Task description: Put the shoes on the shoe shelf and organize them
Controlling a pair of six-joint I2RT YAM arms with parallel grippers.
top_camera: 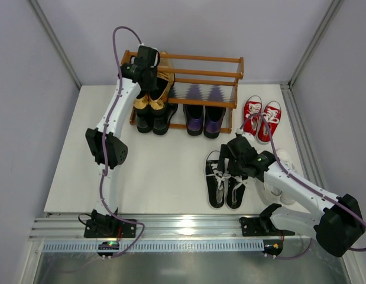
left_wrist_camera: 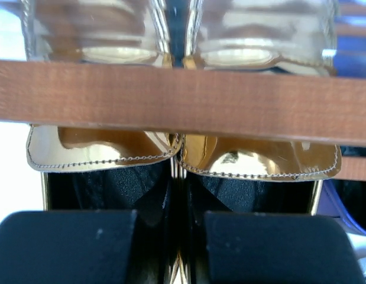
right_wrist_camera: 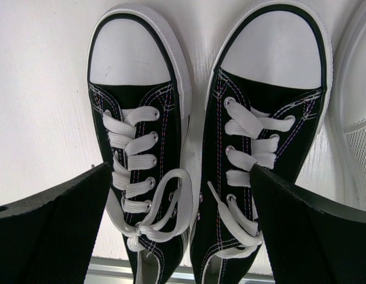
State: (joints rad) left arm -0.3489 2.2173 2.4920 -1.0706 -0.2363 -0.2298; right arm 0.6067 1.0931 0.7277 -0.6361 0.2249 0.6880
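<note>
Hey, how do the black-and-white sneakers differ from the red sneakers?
The black-and-white sneakers are black; the red sneakers are red. The black-and-white sneakers lie toward the near edge of the table; the red sneakers sit beside the right end of the shoe shelf. The open right tool hangs over the black-and-white sneakers; no tool is at the red sneakers. Both pairs have white laces and lie on the table, off the shelf.
</note>
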